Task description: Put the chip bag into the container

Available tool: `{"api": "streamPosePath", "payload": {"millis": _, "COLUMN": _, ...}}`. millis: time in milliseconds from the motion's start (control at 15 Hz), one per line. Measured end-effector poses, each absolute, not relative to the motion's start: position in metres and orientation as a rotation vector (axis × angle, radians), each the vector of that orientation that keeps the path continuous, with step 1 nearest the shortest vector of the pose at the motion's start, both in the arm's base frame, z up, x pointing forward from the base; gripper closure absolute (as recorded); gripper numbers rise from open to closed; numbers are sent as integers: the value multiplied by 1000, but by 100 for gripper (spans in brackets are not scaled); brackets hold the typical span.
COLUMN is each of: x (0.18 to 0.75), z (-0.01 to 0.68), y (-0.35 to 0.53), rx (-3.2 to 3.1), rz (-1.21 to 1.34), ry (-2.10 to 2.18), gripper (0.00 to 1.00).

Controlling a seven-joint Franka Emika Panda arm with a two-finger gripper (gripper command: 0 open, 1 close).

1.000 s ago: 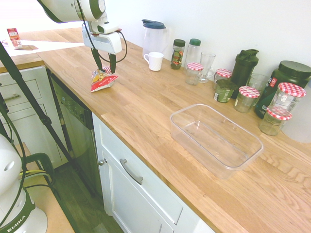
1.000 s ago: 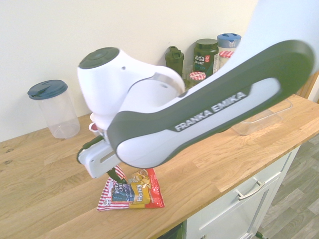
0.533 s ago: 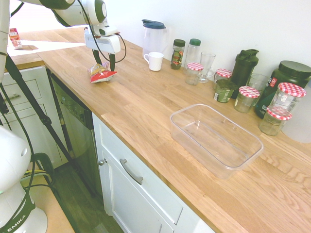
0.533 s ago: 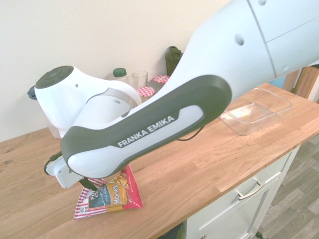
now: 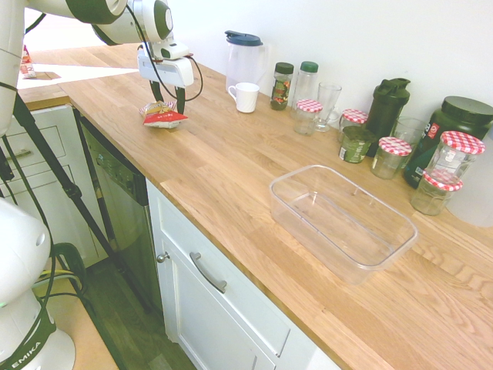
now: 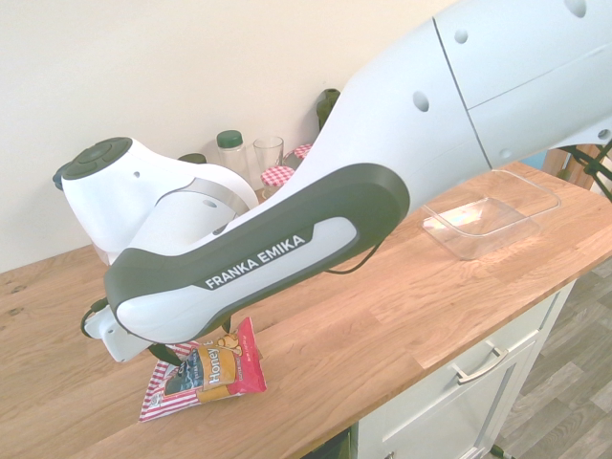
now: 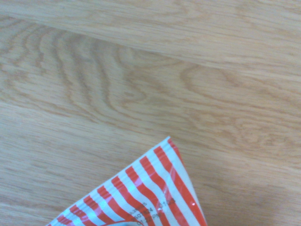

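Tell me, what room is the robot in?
Most likely a kitchen. A long wooden counter runs over white cabinets with a drawer handle, and along the wall stand a jug, a mug and jars with red-checked lids.

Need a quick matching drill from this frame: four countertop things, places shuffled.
Things:
1 chip bag
2 container
3 white mug
4 gripper

Places or states:
A empty, near the counter's front edge
B beside the blue-lidded pitcher
C open, pointing down over the bag
D on the counter under the arm

Pairs: 1-D, 2-A, 3-B, 4-C
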State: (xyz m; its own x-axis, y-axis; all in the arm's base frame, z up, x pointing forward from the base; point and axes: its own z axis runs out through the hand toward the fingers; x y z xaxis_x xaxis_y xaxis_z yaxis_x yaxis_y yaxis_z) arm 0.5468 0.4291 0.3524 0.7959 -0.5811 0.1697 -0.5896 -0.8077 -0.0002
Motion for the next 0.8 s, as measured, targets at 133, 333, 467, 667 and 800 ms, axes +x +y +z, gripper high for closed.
{"api": "streamPosePath", "payload": {"millis": 133, "x": 546, "z": 352, "y": 430, "rx": 2929, "rz": 246, "ry": -956, "gripper": 100}}
{"api": "streamPosePath", "payload": {"millis": 333, "x": 546, "z": 352, "y": 430, "rx": 2929, "rz": 242, "ry": -957, "gripper": 100}}
{"api": "streamPosePath", "payload": {"millis": 467, "x": 547, "z": 351, "y": 428, "rx": 2927, "rz": 242, "ry": -963, "gripper": 100}}
{"api": "streamPosePath", "payload": {"millis": 667, "x": 551, "z": 349, "y": 423, "rx": 2925, "rz": 239, "ry": -978, "gripper": 100}}
{"api": "streamPosePath", "payload": {"millis": 800, "x": 553, "z": 348, "y": 420, "rx": 2929, "rz": 241, "ry": -983, "gripper": 100}}
